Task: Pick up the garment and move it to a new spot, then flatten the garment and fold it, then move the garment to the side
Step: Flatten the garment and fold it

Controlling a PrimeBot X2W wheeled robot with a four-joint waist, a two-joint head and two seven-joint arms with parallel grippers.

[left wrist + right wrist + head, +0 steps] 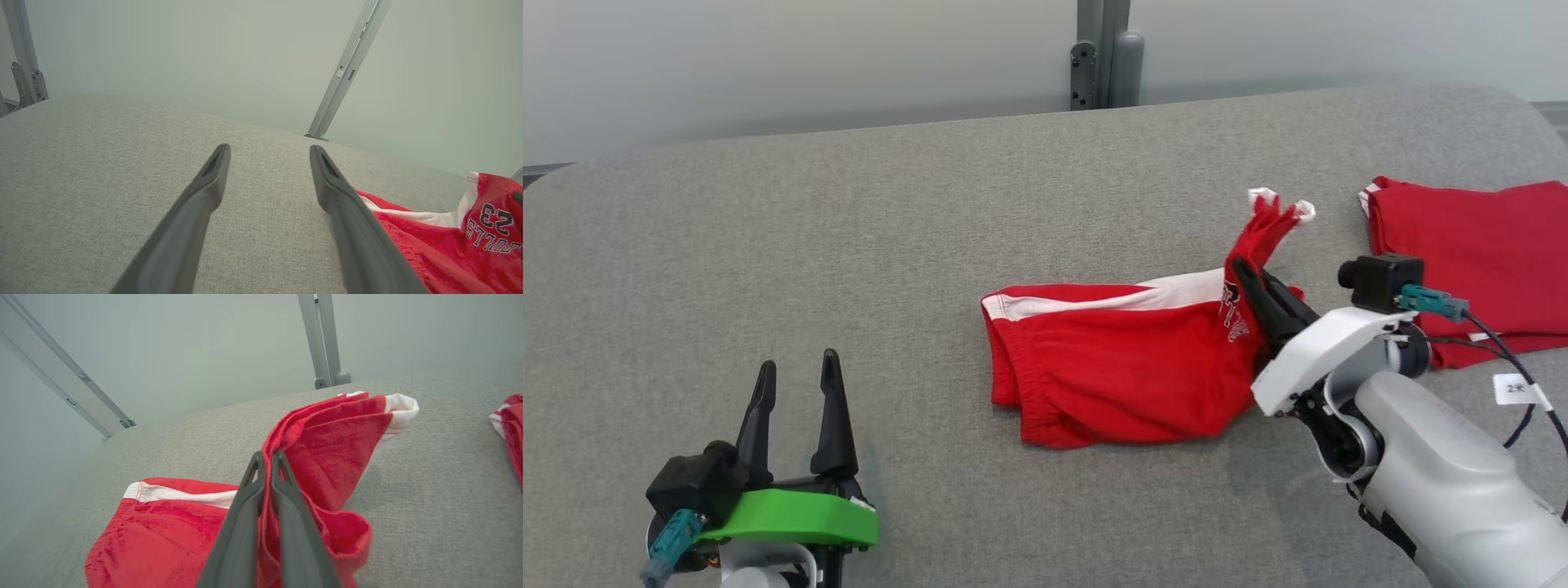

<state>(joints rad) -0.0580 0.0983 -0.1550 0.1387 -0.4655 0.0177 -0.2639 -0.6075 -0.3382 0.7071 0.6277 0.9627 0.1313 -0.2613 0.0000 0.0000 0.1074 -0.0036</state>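
— What do we have nearest us?
— Our left gripper (798,363), jaws wide apart, at the near left of the grey table (849,245).
— And further on?
— Our right gripper (268,455), clamped on a raised fold of the red garment (1127,367), whose remainder lies folded right of the table's centre.
— Beyond that?
— A second red garment (1486,245) at the far right, apart from ours, then a grey post (1104,53).
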